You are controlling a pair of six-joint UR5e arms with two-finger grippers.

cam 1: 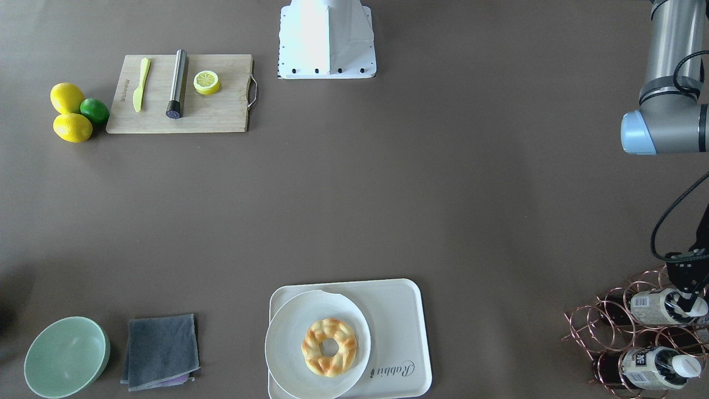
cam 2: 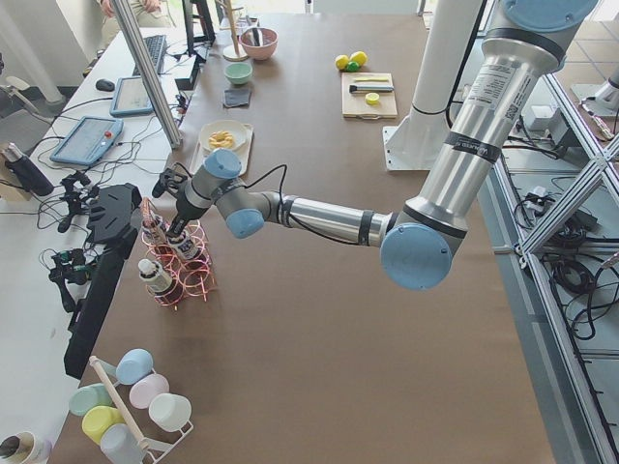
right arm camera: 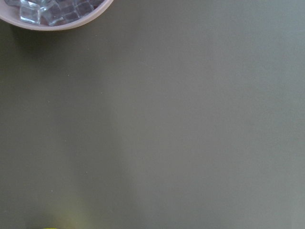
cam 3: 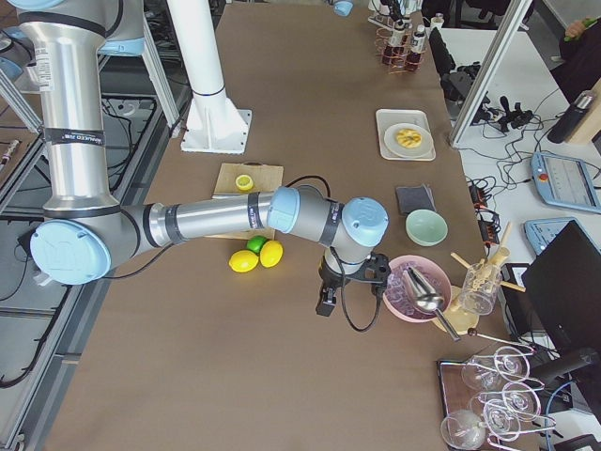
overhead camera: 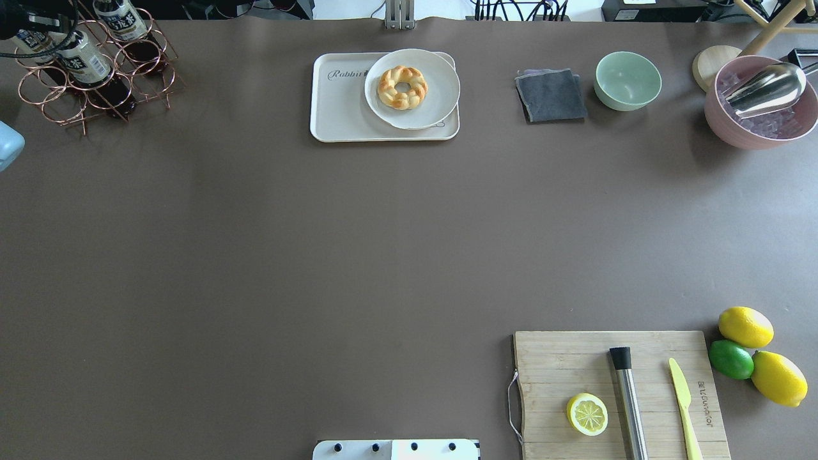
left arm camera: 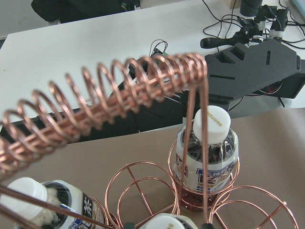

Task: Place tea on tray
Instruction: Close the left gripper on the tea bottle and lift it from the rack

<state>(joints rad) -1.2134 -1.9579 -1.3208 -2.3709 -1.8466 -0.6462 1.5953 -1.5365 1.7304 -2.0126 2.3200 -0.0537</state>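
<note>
Several tea bottles lie in a copper wire rack at the table's corner on my left side. One tea bottle lies in the upper row, and another below it. My left gripper is down at the neck of the upper bottle, and I cannot tell whether it is open or shut. The left wrist view shows two capped bottles and another cap at the bottom edge. The cream tray is far from the rack. My right gripper hangs over bare table, its state unclear.
A round white plate with a ring-shaped bread covers half of the tray. A grey cloth and a green bowl lie beside it. A cutting board and a pink ice bowl stand on my right side.
</note>
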